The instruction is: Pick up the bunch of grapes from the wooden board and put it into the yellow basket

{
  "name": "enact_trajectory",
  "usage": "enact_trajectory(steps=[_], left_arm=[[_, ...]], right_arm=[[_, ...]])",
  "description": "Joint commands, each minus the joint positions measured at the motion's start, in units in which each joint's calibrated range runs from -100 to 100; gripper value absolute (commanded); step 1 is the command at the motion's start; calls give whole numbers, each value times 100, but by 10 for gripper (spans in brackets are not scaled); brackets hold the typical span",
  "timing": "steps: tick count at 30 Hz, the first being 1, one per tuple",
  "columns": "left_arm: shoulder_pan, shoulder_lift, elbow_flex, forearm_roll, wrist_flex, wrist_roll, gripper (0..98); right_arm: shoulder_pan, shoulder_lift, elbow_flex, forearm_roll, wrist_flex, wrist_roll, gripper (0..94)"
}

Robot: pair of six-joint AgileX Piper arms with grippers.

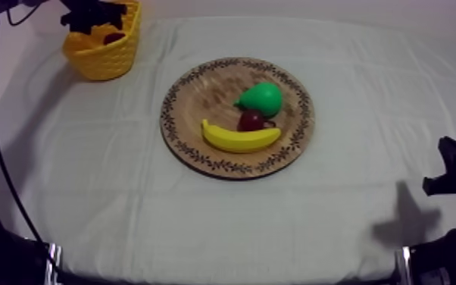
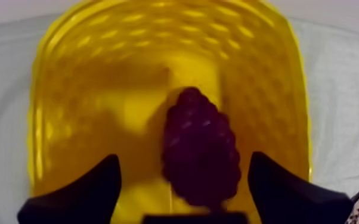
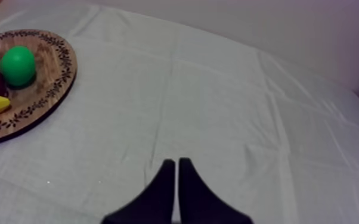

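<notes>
Left claw (image 2: 185, 156) spread wide, clear of the grapes (image 2: 201, 143) lying in the basket (image 2: 86, 83): raise it straight up, missing the rim; right claw (image 3: 177, 162) is closed, empty.

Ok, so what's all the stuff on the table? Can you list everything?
yellow basket: one, yellow, far left of the table
bunch of grapes: one, dark purple, inside the basket
wooden board: one, brown, patterned rim, middle of the table
pear: one, green, on the board
small red fruit: one, dark red, between pear and banana
banana: one, yellow, on the board
cloth: one, grey-white, covering the table
left claw: one, black, open, over the basket
right claw: one, black, shut, above bare cloth
</notes>
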Motion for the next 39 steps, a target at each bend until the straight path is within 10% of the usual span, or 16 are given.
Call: enact_trajectory(steps=[1, 23, 39], left_arm=[[2, -22, 54, -3, -70, 15, 843], [101, -2134, 2030, -4, -1305, 150, 708], [395, -4900, 4614, -147, -2148, 476, 297]], right_arm=[[1, -2, -1, 1, -6, 1, 5], [1, -2, -1, 1, -6, 1, 5], [1, -2, -1, 1, -6, 1, 5]])
